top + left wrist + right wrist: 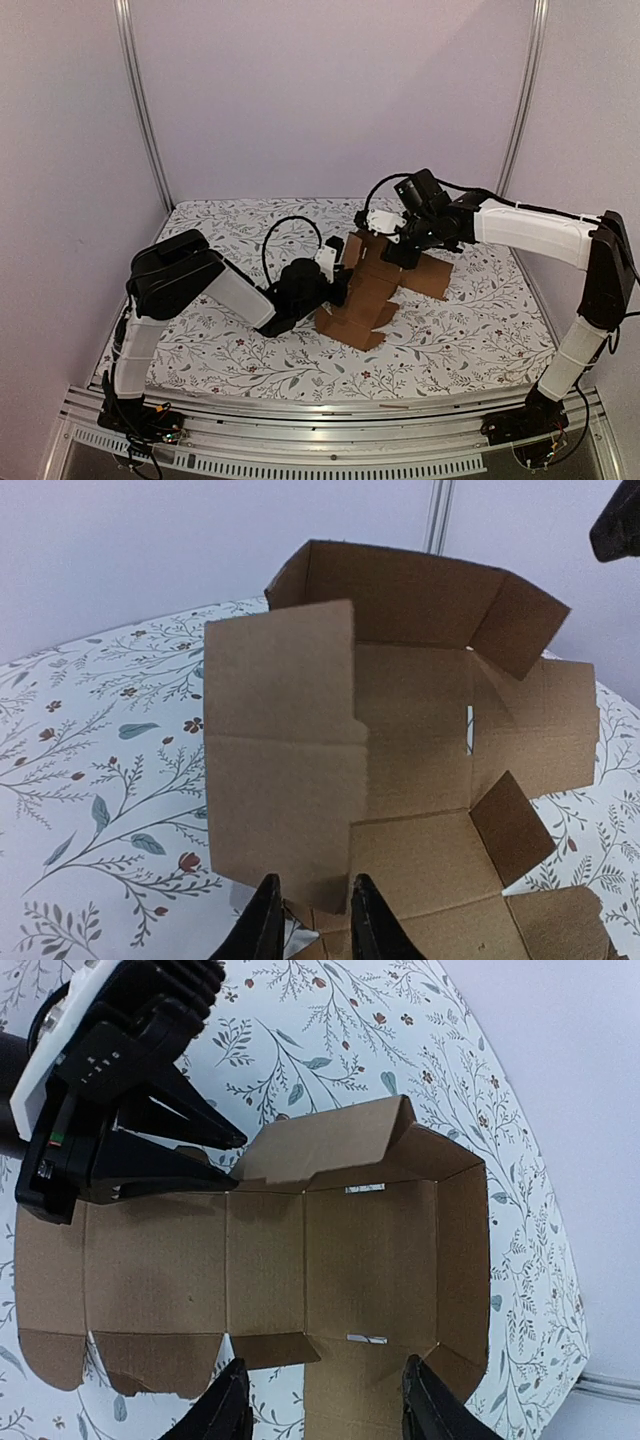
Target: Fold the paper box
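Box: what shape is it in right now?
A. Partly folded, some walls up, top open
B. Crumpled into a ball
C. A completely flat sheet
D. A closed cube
A: the box has raised walls around an open floor, while other flaps lie spread out.

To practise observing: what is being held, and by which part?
Left fingers flank the paper box's raised flap edge; a firm pinch cannot be told. Right fingers are open, holding nothing.
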`<action>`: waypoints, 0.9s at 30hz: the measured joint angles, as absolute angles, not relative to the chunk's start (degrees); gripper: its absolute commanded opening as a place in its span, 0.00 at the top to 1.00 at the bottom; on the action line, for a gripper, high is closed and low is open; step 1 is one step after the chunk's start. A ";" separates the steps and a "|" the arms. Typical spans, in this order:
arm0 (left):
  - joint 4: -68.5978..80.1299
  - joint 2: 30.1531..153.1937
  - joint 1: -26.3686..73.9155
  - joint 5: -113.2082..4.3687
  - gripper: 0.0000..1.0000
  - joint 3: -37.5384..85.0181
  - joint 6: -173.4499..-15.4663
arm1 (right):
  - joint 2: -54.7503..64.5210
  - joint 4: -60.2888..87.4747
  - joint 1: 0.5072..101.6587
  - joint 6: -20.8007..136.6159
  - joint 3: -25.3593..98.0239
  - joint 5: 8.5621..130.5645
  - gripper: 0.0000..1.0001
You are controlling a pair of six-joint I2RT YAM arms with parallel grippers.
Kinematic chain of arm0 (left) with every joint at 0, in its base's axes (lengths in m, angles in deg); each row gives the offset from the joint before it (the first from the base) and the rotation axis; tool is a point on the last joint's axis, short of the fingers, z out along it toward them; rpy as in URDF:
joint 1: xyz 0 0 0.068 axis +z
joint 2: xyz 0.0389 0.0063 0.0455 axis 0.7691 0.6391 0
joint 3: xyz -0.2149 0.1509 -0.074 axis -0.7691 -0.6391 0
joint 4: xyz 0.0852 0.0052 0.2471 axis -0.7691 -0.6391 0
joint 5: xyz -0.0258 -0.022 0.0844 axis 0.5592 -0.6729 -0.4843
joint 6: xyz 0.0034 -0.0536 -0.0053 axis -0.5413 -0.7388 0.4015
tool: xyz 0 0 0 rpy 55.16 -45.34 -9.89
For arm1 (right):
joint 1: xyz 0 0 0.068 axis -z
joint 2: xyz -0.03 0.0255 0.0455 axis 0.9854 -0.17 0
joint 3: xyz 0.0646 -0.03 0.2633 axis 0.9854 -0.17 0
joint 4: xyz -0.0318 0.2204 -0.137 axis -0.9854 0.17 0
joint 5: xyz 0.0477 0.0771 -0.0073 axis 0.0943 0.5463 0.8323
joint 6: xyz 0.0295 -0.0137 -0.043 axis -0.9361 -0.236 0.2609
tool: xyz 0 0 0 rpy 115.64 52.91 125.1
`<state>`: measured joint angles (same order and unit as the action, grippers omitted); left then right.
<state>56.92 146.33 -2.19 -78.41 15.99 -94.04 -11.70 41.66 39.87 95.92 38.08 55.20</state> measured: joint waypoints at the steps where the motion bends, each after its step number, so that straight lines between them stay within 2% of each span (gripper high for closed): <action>1: 56.92 146.33 -2.22 -78.43 0.77 16.15 -94.04 | -11.70 43.72 41.03 95.16 39.61 56.99 0.48; 7: 56.85 146.35 -2.24 -78.39 0.77 16.56 -94.01 | -12.64 51.98 49.05 91.90 48.53 68.62 0.48; 12: 56.89 145.72 -2.24 -77.97 0.75 15.34 -94.04 | -16.75 55.96 55.02 90.59 55.22 73.76 0.44; 15: 56.15 142.76 -2.24 -76.70 0.70 11.86 -94.28 | -22.54 59.91 58.78 90.74 63.04 75.79 0.38; 20: 49.92 134.63 -2.22 -74.49 0.60 9.72 -96.46 | -38.48 68.46 65.95 89.91 83.06 80.05 0.29; 23: 41.44 131.20 -1.71 -73.29 0.60 13.87 -98.80 | -47.46 73.75 69.10 88.97 92.00 82.61 0.28; 27: 27.80 129.98 -0.66 -70.89 0.60 23.36 -101.56 | -54.89 78.10 70.93 88.82 94.74 83.75 0.26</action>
<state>27.80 129.98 -0.66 -70.89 23.36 -101.56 -54.89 78.10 70.93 88.82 94.74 83.75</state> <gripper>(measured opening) 0.400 0.725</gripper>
